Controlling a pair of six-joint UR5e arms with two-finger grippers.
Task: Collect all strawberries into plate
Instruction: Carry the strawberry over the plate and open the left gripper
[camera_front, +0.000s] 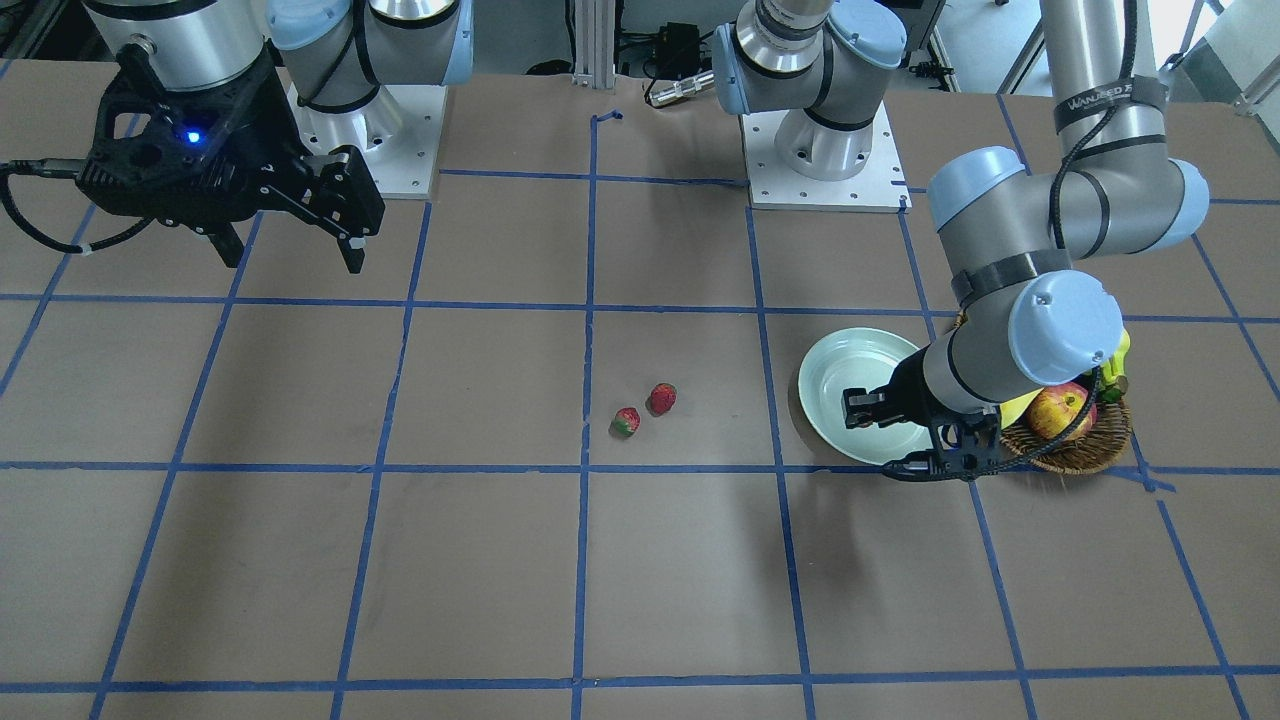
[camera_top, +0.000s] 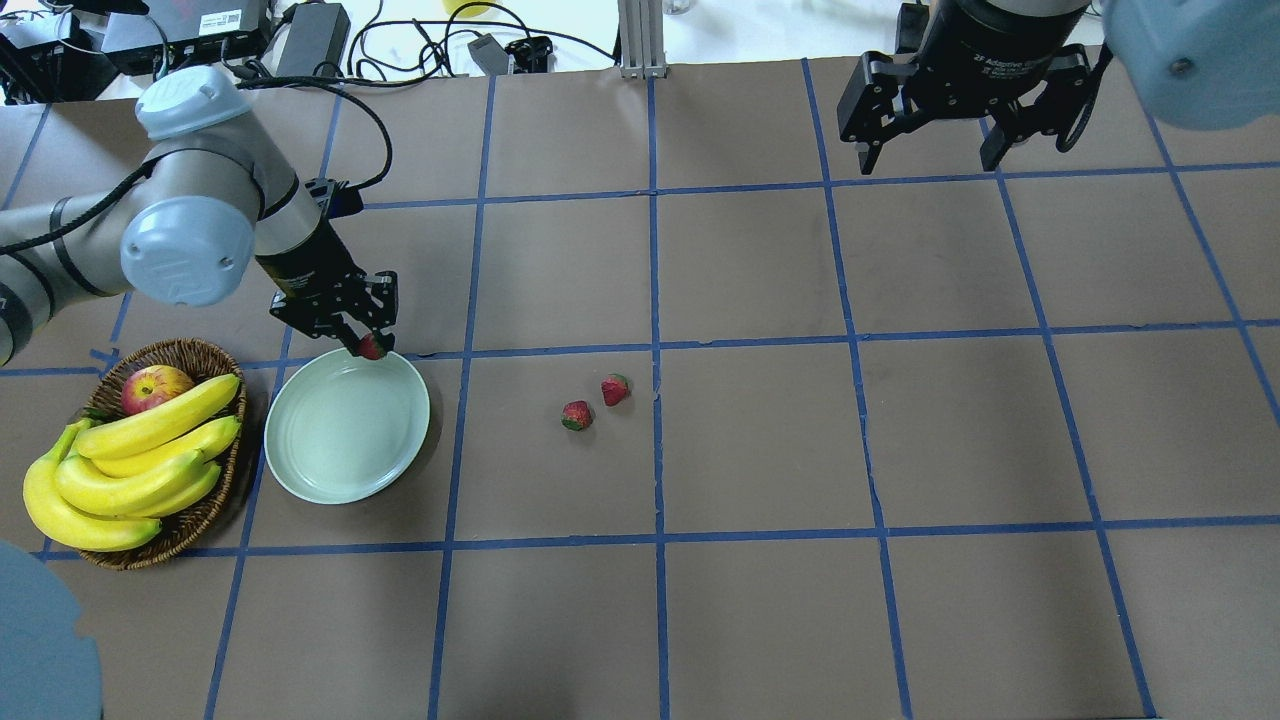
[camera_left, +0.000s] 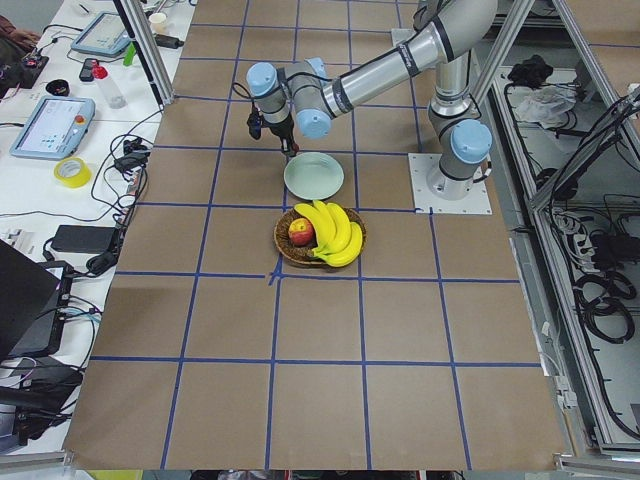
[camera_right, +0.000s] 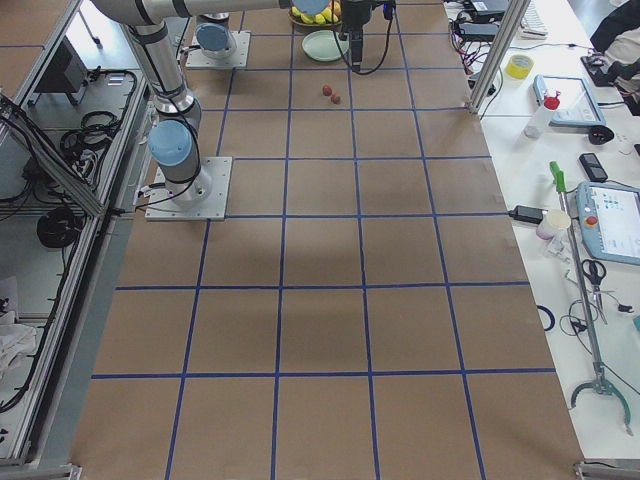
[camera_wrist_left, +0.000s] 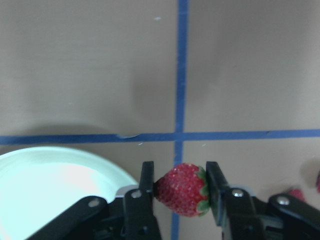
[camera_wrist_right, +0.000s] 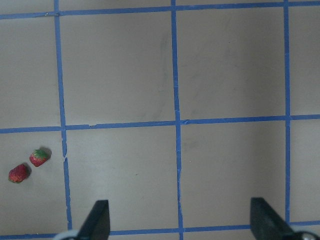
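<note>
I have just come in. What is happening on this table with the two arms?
The left hand grips one strawberry between its fingers, right at the rim of the plate, and has not released it. The plate holds nothing yet. Two more strawberries lie close together on the table, some way from the plate. The right hand hangs open and empty over the table's far side. A basket of bananas and an apple sits beside the plate.

One strawberry (camera_wrist_left: 181, 189) hangs by the mint plate (camera_top: 340, 440); two strawberries (camera_top: 577, 415) (camera_top: 615, 389) lie together nearby.
</note>
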